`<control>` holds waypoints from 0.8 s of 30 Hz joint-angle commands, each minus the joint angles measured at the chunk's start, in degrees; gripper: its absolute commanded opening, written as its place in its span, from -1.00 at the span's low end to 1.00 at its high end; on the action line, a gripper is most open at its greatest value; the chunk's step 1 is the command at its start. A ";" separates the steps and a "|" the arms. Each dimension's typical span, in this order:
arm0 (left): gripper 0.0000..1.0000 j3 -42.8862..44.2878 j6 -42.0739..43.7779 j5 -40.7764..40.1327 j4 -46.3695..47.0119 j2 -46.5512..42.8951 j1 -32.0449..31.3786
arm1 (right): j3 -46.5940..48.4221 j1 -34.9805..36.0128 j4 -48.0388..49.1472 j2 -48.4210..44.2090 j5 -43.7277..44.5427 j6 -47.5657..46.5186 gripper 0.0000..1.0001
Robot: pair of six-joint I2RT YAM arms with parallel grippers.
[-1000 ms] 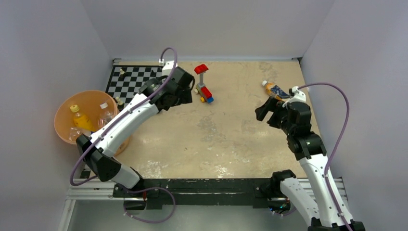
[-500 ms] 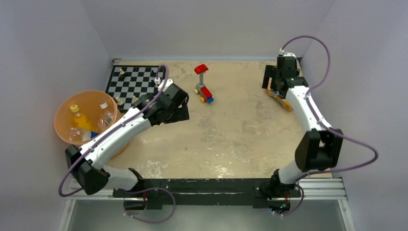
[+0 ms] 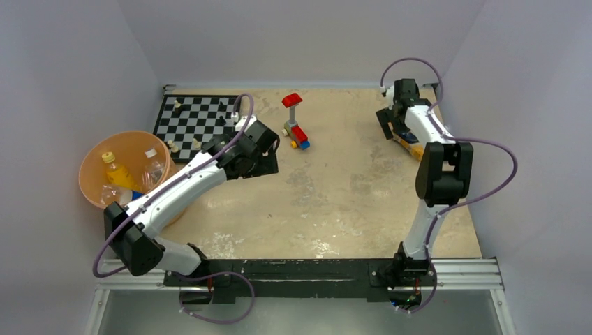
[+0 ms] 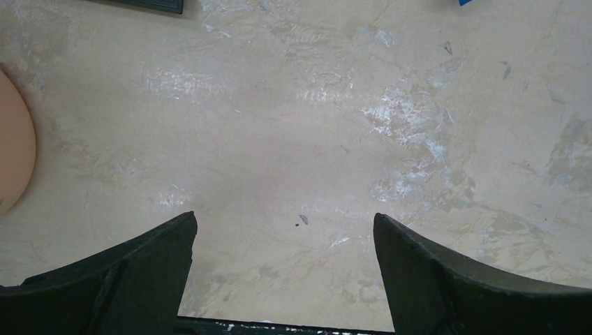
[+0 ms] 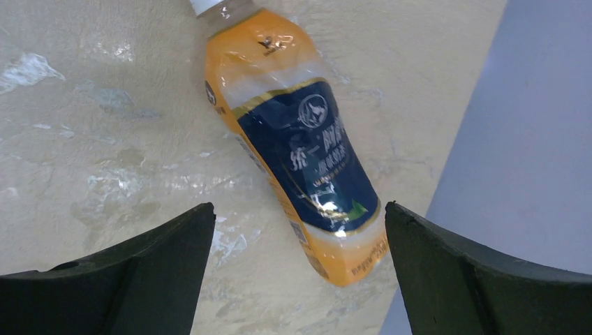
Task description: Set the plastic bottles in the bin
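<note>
The orange-brown, white-capped bottle [image 5: 293, 139] with a dark blue label lies on its side at the table's far right, close to the wall; it also shows in the top view [image 3: 409, 146]. My right gripper [image 5: 297, 216] is open and low over it, with the bottle's base end between the fingers and not gripped; in the top view it [image 3: 392, 129] is at the far right corner. The peach-orange bin [image 3: 126, 134] at the left holds the yellow bottle [image 3: 117, 174], two transparent white-capped bottles [image 3: 155, 165], and a blue bit partly hidden by my left arm. My left gripper [image 4: 283, 223] is open and empty above bare table.
A chessboard [image 3: 199, 115] with several pieces lies at the far left. A red-blue-yellow toy brick figure [image 3: 295, 127] stands at the far middle. The grey side wall [image 5: 537, 139] is right beside the orange bottle. The bin's edge [image 4: 12, 157] shows at the left of the left wrist view.
My right arm has stretched out to the far right corner and lowered its open gripper over the orange bottle. My left gripper has shifted slightly nearer, off the chessboard.
</note>
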 commanded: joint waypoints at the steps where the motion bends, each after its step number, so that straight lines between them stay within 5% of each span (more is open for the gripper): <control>1: 1.00 1.26 2.22 0.52 2.03 2.33 -0.03 | 4.71 0.14 -1.09 4.69 -1.33 -4.92 0.87; 14: 1.00 6.97 5.60 2.94 1.29 12.15 0.45 | 6.37 -3.83 2.24 12.50 0.28 -4.64 0.80; 20: 1.00 8.11 5.56 3.20 0.94 12.32 1.37 | 6.52 -3.87 2.02 10.30 -0.86 -1.83 0.08; 24: 1.00 7.56 5.21 5.20 1.94 10.14 2.18 | 6.45 -3.77 1.25 4.92 -5.33 2.04 -0.11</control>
